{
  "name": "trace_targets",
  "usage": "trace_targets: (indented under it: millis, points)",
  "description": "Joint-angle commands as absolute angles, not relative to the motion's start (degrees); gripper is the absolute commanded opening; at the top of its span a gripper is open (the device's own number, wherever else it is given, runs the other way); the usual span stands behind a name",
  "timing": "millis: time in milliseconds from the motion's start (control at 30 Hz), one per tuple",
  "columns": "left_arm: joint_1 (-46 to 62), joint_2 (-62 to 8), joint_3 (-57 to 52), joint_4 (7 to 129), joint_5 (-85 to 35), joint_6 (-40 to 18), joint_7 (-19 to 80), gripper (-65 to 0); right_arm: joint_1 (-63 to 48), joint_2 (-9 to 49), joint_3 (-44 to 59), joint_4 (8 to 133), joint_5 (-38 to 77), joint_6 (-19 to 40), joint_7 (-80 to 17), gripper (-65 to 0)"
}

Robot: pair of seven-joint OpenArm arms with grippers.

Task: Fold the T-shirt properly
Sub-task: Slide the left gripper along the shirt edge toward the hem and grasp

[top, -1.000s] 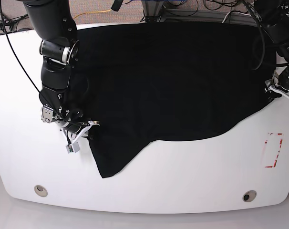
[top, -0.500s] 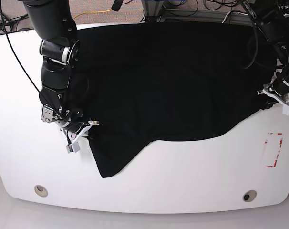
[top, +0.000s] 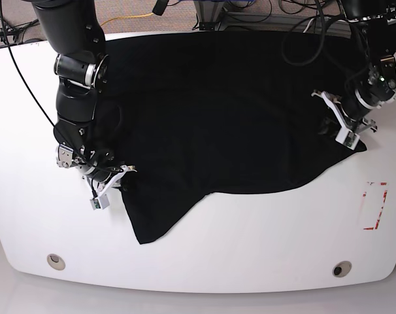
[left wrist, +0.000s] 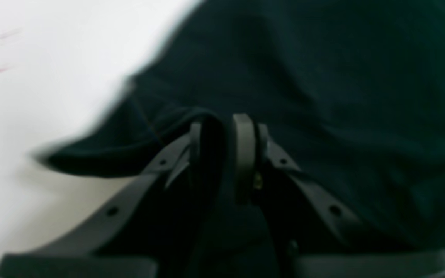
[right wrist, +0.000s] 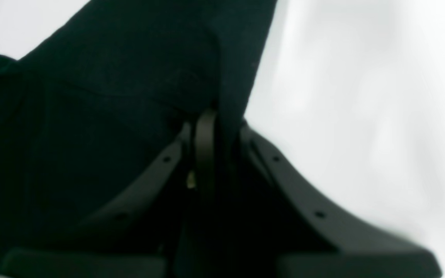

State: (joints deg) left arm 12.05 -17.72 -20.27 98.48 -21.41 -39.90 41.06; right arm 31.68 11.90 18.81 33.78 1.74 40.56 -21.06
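Observation:
The black T-shirt [top: 224,111] lies spread over the far half of the white table [top: 263,242], plain side up, with a pointed flap hanging toward the front left. Its print and lettering are hidden. My left gripper [top: 340,131] is shut on a fold of the shirt's right edge, and the left wrist view shows its fingers [left wrist: 242,139] pinching black cloth [left wrist: 361,77]. My right gripper [top: 113,183] is shut on the shirt's left edge. In the right wrist view, cloth [right wrist: 110,77] rises from between the closed jaws.
A red-outlined rectangle [top: 374,206] is marked on the table at the right. Two round fittings [top: 55,261] [top: 342,269] sit near the front edge. Cables [top: 250,13] run behind the table's far edge. Bare white table lies in front of the shirt.
My left gripper has moved inward over the shirt, drawing the shirt's right edge with it. The right arm has not moved.

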Motion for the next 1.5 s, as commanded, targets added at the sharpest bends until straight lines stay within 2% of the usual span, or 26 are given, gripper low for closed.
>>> trace_targets:
  millis: [0, 200, 367, 467, 733, 867, 967, 1133, 1300, 1467]
  points:
    - [13.6, -18.8, -18.2, 103.3, -22.5, -40.0, 39.8, -56.4, 32.4, 12.2, 18.8, 33.9, -0.6, 40.0, -23.9, -58.3]
    - [15.7, -19.4, -12.6, 103.6, -22.2, -40.0, 40.2, -55.7, 32.4, 12.1, 18.8, 33.9, -0.6, 40.0, -23.9, -58.3]
    - [14.6, -19.6, -11.8, 99.4, -18.9, -40.0, 44.9, -44.7, 32.4, 12.1, 18.8, 33.9, -0.6, 40.0, -23.9, -58.3]
    - [14.5, -19.6, -14.5, 99.9, -20.7, -40.0, 44.9, -42.2, 32.4, 12.1, 18.8, 33.9, -0.6, 40.0, -23.9, -58.3]
    - [13.7, -20.1, -23.1, 101.4, -35.6, -40.0, 47.2, -41.1, 32.4, 12.1, 18.8, 33.9, -0.6, 40.0, -23.9, -58.3]
    - [9.2, -19.6, -29.5, 101.0, -39.0, -40.0, 51.9, -34.2, 32.3, 12.1, 18.8, 33.9, -0.6, 40.0, -23.9, -58.3]
    - [6.5, -17.9, -35.2, 100.9, -38.6, -35.1, 54.9, -24.7, 32.3, 12.1, 18.8, 33.9, -0.6, 40.0, -23.9, -58.3]
    - [3.7, -16.9, -41.1, 99.4, -38.6, -28.0, 55.6, -16.4, 32.3, 12.1, 18.8, 33.9, -0.6, 40.0, -23.9, -58.3]
    - [0.7, -17.2, -42.6, 92.1, -38.6, -25.0, 55.4, -16.5, 32.3, 12.1, 18.8, 33.9, -0.6, 40.0, -23.9, -58.3]
    - [-1.9, -17.2, -44.2, 85.7, -38.6, -24.7, 55.2, -16.5, 32.3, 12.1, 18.8, 33.8, -0.6, 40.0, -23.9, -58.3]
